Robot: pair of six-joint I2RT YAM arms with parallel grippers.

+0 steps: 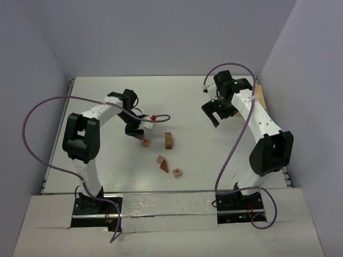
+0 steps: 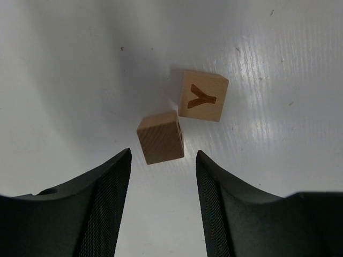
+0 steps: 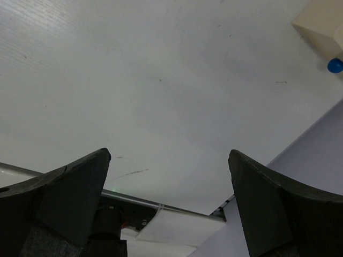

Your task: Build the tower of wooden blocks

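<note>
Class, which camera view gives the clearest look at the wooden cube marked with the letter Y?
The left wrist view: the Y cube sits close up, its letter sharp. The top external view shows it only as a tiny tan speck, letter unreadable. The right wrist view misses it entirely.

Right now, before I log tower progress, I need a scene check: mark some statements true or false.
1. The left jaws clamp a tan cube. False: they stand apart; the plain cube lies free beyond their tips.
2. A cube marked Y lies beside the plain cube. True.
3. The right jaws stand wide, nothing between them. True.
4. The blocks form a tower. False: the reddish-brown bar, the wedge and another cube lie apart on the table.
</note>
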